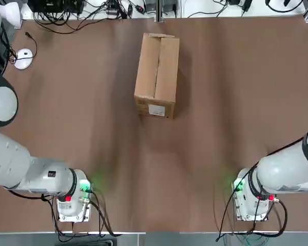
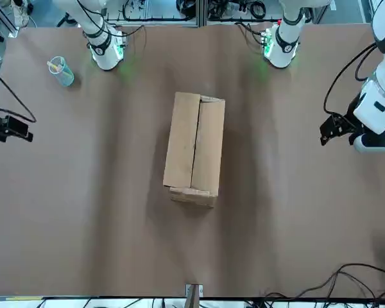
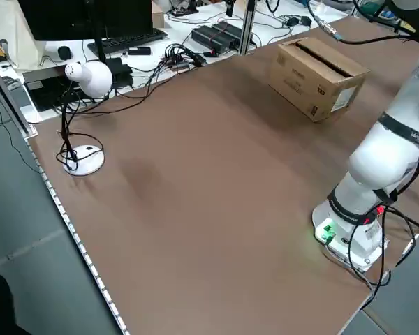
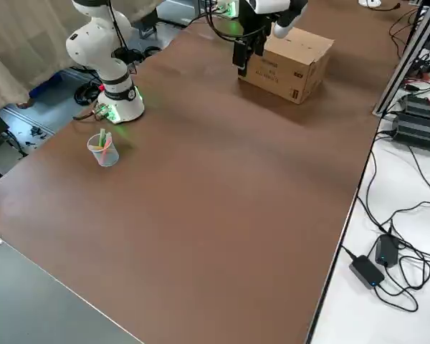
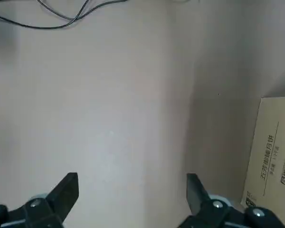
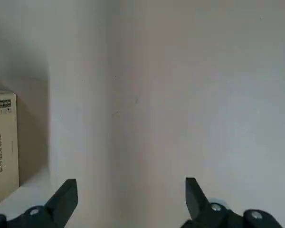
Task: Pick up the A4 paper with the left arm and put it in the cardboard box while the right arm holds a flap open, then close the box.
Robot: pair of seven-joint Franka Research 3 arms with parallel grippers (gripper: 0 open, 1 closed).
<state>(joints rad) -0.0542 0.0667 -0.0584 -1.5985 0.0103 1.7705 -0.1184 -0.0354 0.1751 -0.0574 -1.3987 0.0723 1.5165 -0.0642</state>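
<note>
- The wide brown matte table (image 1: 92, 128) is filling every view, with cables and dark electronics trailing along its far edge.
- The glossy white jointed left arm (image 1: 20, 166) is rising from its green-lit base at the near left corner and is reaching out over the table's left side.
- The matching glossy white right arm (image 1: 290, 166) is rising from its base at the near right corner and is leaning out over the right side.
- The oblong brown corrugated cardboard box (image 1: 157, 74) is sitting mid-table toward the far edge, its long top flaps lying shut along a centre seam and its white-labelled end facing the arm bases.
- The left gripper (image 5: 132, 187) is hovering above bare tabletop beside the box, well apart from it in the front view; its two dark fingers are standing wide apart, holding nothing.
- The right gripper (image 6: 131, 187) is hovering on the box's other side, fingers likewise spread and empty.
- A white round-headed desk lamp (image 3: 84, 105) is standing at the far left corner.
- A small clear plastic cup (image 2: 61, 70) holding coloured sticks is standing near the right arm's base.
- The A4 paper is showing in no view.
</note>
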